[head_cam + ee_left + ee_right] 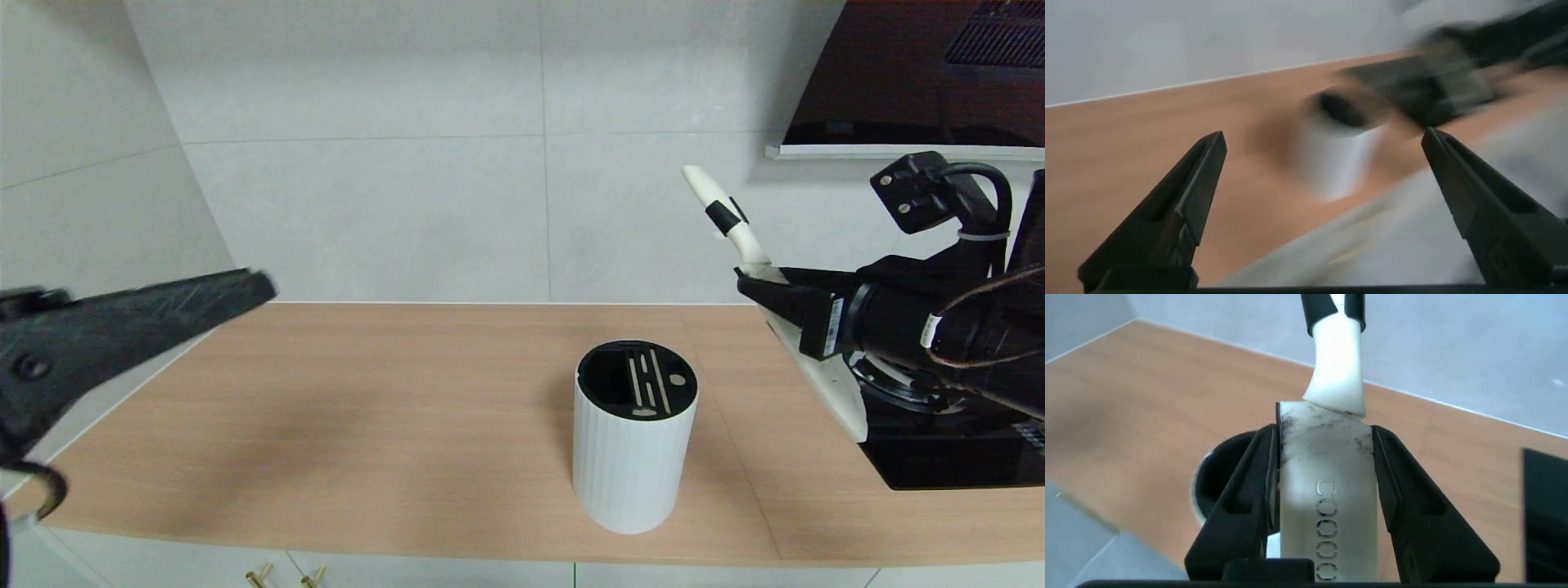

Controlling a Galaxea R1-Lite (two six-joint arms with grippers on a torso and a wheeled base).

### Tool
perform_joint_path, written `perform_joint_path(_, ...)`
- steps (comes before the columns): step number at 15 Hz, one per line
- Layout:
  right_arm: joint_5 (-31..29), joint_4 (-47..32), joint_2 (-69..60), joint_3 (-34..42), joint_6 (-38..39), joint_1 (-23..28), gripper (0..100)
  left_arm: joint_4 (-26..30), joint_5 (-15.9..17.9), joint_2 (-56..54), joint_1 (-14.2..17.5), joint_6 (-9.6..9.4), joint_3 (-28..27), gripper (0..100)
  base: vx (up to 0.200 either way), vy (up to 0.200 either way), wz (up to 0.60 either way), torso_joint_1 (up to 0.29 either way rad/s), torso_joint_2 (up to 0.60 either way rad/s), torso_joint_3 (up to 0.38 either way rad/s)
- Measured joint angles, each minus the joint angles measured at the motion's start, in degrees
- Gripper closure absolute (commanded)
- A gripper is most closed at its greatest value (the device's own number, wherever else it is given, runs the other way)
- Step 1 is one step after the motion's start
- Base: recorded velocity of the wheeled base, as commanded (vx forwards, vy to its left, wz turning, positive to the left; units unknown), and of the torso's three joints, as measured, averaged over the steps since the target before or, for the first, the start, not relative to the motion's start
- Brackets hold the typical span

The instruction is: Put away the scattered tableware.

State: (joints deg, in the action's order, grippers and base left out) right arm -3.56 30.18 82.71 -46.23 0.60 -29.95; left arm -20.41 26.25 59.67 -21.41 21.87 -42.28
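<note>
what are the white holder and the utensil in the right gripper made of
Holder: likely matte plastic, with a finely ribbed white wall and black slotted top. Utensil: probably plastic or ceramic, smooth cream-white with a black band; scuffed grey where the right gripper clamps it.

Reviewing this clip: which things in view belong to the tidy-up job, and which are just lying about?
Belongs to the job:
- white knife, clamped in the right gripper
- white slotted holder, standing upright on the countertop

Just there:
- black cooktop, at the robot's right end of the countertop
- range hood, on the wall above the cooktop
</note>
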Motion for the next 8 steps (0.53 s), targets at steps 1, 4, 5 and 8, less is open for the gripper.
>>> perform_joint_path(1, -0.45, -0.05, 0.09, 0.09, 0.05, -1.30, 100, -6.33, 0.22, 4.24, -3.18, 5.01, -0.28, 0, 0.000, 0.000, 0.00, 0.000, 0.00, 0.000)
perform_joint_path(4, -5.28, -0.07, 0.85, -0.16, 0.60, -7.41, 100, -19.16, -0.33, 15.26, -7.89, 13.54, -0.69, 0, 0.000, 0.000, 0.00, 0.000, 0.00, 0.000)
perform_joint_path(5, -6.18, -0.05, 1.24, -0.32, 1.89, -9.81, 100, -22.54, -2.11, 18.99, -9.11, 14.73, -0.78, 0, 0.000, 0.000, 0.00, 0.000, 0.00, 0.000)
perform_joint_path(8, -7.11, 0.17, 2.84, -0.68, 4.02, -13.92, 100, -31.05, -11.89, 28.99, -13.63, 17.08, -1.13, 0, 0.000, 0.000, 0.00, 0.000, 0.00, 0.000)
